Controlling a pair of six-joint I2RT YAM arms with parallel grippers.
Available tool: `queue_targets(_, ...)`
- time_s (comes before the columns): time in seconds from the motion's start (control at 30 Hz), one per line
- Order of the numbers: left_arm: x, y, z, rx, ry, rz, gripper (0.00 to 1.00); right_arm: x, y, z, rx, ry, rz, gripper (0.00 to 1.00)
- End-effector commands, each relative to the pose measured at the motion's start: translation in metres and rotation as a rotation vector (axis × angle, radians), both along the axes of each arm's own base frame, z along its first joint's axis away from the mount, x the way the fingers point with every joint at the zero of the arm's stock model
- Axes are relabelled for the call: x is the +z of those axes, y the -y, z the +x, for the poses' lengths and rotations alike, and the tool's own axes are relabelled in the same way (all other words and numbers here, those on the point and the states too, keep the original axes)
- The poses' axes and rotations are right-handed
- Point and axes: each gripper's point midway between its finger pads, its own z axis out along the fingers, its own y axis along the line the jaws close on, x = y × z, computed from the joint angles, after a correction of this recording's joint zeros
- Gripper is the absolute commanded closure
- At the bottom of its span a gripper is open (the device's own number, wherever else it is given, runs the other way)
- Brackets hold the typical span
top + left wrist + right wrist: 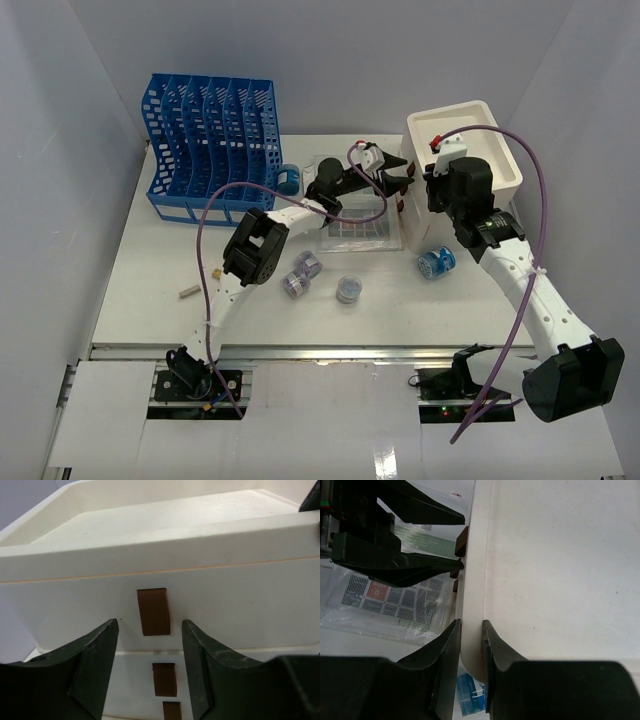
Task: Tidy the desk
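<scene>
The white desk (150, 270) carries a cream drawer cabinet (470, 135) at the back right. My left gripper (400, 183) is open at the cabinet's front. In the left wrist view its jaws (150, 625) flank the top drawer's brown handle tab (153, 611) without touching it, and two more tabs (164, 679) show below. My right gripper (437, 185) is shut on the cabinet's top rim (471, 580) at the front corner. In the right wrist view (471, 625) one finger sits outside the wall and one inside.
A blue slotted file rack (210, 140) stands at the back left with a blue tape roll (289, 179) beside it. A mesh pouch (355, 228) lies under the left arm. Three small round containers (308, 264) and a blue one (436, 263) sit mid-desk. A small beige piece (187, 292) lies left.
</scene>
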Motion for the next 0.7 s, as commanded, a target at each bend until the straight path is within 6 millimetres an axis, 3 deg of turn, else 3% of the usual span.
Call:
queue_targets(0.0,0.025,0.010,-0.007,-0.024,0.018,-0.022,0.39,-0.032,-0.010,-0.025,0.065,-0.130,0.011,0.92)
queue_targets(0.1,0.026,0.011,-0.009,-0.036,0.006,-0.019,0.41,-0.033,-0.010,-0.025,0.070,-0.131,0.012,0.92)
queue_targets(0.3,0.032,0.012,-0.011,-0.047,-0.023,-0.024,0.56,-0.038,-0.009,-0.022,0.059,-0.135,0.008,0.92)
queue_targets(0.43,0.039,0.010,-0.016,-0.064,-0.040,-0.031,0.70,-0.040,-0.008,-0.021,0.049,-0.138,0.003,0.92)
queue_targets(0.53,0.045,0.007,-0.021,-0.077,-0.053,-0.028,0.96,-0.041,-0.005,-0.019,0.032,-0.137,-0.007,0.91)
queue_targets(0.67,0.054,-0.011,-0.027,-0.065,-0.065,-0.043,1.00,-0.042,0.000,-0.015,0.007,-0.137,-0.021,0.91)
